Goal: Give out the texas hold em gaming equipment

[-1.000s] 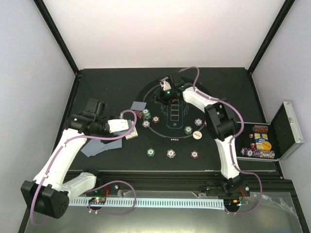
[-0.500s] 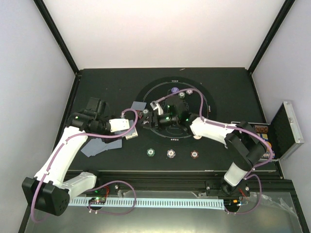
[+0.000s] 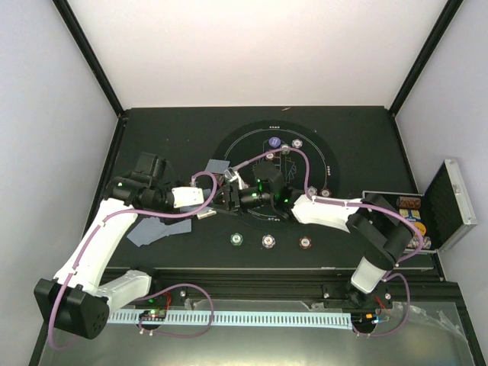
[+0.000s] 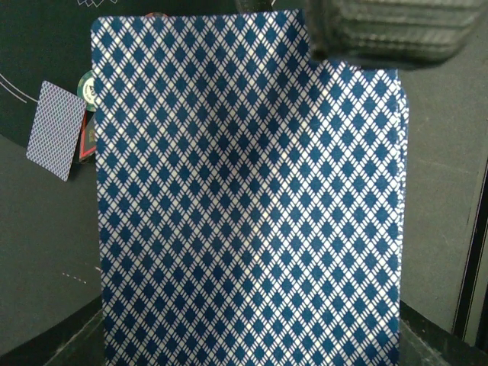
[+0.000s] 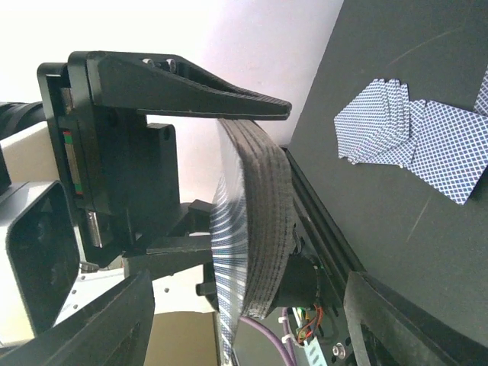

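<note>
my left end effector (image 3: 204, 203) tight on the card deck (image 4: 252, 206), right end effector (image 3: 226, 200) (spread wide) just beside it

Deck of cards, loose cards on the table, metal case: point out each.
deck of cards (image 4: 252, 213), left wrist view, middle of the top card's back.
loose cards (image 5: 377, 122), right wrist view, top of the fanned pile.
metal case (image 3: 457, 204), top view, its open lid.

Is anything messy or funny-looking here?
Yes. The loose cards over on the left lie in a sloppy, overlapping heap instead of a neat stack. The deck clamped in the left gripper also looks bowed in the right wrist view, though the lens may add to that curve.
</note>
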You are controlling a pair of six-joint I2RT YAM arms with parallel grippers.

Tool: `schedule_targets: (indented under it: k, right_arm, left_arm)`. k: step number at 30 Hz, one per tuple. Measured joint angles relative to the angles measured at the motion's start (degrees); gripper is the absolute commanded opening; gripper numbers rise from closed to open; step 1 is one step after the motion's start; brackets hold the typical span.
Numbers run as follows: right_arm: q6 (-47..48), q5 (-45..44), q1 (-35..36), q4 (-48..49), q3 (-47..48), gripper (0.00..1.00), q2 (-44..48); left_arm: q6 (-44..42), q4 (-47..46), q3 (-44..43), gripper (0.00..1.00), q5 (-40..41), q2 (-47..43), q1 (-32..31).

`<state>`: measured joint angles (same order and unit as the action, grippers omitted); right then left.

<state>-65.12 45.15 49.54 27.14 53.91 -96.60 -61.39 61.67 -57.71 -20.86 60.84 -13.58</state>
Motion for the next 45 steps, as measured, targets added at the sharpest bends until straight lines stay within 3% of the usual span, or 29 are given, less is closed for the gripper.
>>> schedule_targets:
  k: [12,21,30,36,38,43,45]
  right_arm:
    - [-2.2,0.1,1.6,2.4,3.7,0.69,-6.1]
    - [-3.2,0.3,1.5,4.3,3.3,0.54,-7.8]
    - [-1.6,0.0,-0.3,3.7,-0.2,0.42,-3.7]
    - [-0.2,-0.5,-0.9,2.1,-1.0,0.29,-1.6]
    - [0.3,-0.7,-0.9,1.2,-1.0,0.32,-1.0]
    - [0.7,-1.3,-1.0,-0.6,-1.0,0.56,-0.6]
    - [0.8,-1.3,-1.0,-1.2,-0.7,0.59,-0.8]
  left_arm:
    - [-0.6,0.0,0.0,0.02,-0.1,-0.1,0.0]
    - [-0.6,0.1,0.0,0.02,-0.1,-0.1,-0.3]
    - [-0.6,0.1,0.0,0.02,-0.1,-0.1,-0.6]
    - [-0.5,0.4,0.0,0.02,0.0,-0.1,-0.6]
    - [-0.5,0.5,0.0,0.02,0.0,-0.1,-0.6]
    - [-0.5,0.5,0.0,0.02,0.1,-0.1,-0.6]
    - [-0.5,0.4,0.0,0.01,0.0,-0.1,-0.6]
